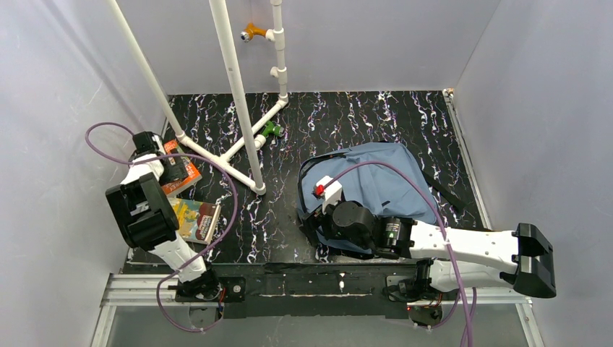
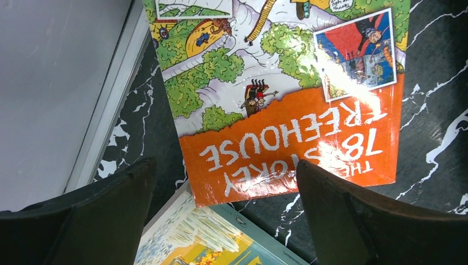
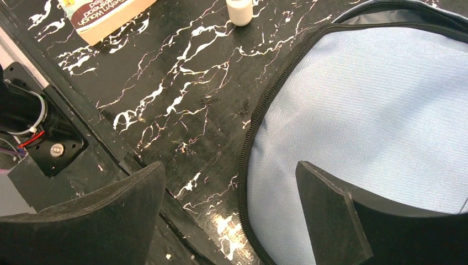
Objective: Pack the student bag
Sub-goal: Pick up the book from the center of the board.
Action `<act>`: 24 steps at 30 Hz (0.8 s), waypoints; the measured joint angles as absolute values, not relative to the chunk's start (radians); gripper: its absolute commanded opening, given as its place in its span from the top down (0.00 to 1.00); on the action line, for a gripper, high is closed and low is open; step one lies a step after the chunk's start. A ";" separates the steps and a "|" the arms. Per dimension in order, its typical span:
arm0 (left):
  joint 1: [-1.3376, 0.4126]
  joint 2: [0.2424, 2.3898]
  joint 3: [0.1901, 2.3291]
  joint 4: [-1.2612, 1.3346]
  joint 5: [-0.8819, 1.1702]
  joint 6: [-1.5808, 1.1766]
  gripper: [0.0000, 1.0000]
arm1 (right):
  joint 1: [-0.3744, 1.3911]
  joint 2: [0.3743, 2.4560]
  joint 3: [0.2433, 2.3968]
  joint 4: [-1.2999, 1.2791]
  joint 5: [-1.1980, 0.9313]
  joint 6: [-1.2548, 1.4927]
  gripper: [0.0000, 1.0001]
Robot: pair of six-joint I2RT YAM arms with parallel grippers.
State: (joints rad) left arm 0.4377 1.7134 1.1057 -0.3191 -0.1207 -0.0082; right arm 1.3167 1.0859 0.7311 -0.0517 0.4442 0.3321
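Observation:
The student bag (image 1: 390, 181), dusty blue with black zipper trim, lies flat right of the table's middle. My right gripper (image 1: 316, 217) hangs open over its near-left edge. In the right wrist view the bag (image 3: 375, 110) fills the right side, and the zipper rim runs between the jaws of the right gripper (image 3: 229, 215). At the far left an orange book (image 1: 184, 173) lies partly over a second book (image 1: 195, 219). My left gripper (image 2: 226, 215) is open above the orange "Treehouse" book (image 2: 287, 110) and the yellow-and-teal book (image 2: 209, 237), holding nothing.
A white pipe frame (image 1: 238, 108) stands at the back left, with a green clip (image 1: 272, 130) at its foot and one pipe foot (image 3: 239, 11) near the bag. Grey walls close in on both sides. A black strap (image 1: 441, 188) trails right of the bag.

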 measured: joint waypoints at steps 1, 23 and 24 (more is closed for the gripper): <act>0.442 1.709 1.099 -0.311 -0.113 -0.008 0.02 | 1.317 1.084 0.731 -0.054 0.446 0.330 0.04; 0.473 1.559 0.893 -0.324 0.148 -0.055 0.14 | 1.317 0.983 0.722 -0.051 0.488 0.307 0.02; 0.459 1.542 0.884 -0.341 0.151 -0.059 0.15 | 1.317 0.986 0.722 -0.046 0.488 0.307 0.02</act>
